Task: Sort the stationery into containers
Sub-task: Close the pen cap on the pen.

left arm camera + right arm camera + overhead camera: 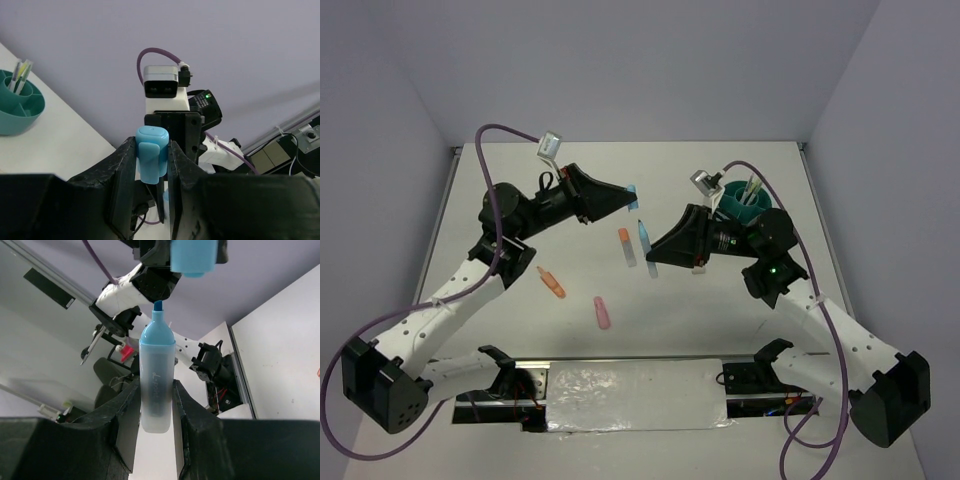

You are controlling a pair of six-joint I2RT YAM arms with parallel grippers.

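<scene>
Grasps a light-blue cap (151, 157) in the left hand (152, 150), both fingers pressed flat against its sides, rounded end and clip standing proud of the fingertips. Holds it in the air well to the left of the teal organiser (15, 117), above the worktop (720, 320).

Clamps an uncapped blue highlighter (157, 375) in the right hand (156, 405), fingers closed on the clear barrel. Blue tip aimed toward the cap, close to it but not touching. Also left of the organiser, a little toward the near edge.

Thin pens (20, 75) upright in one compartment of the organiser.

Lying loose on the worktop, farther left of the organiser than either hand: an orange highlighter (551, 283) and a pink highlighter (602, 313). An orange-capped highlighter (624, 238) just beside the held one, on the side away from the organiser.
</scene>
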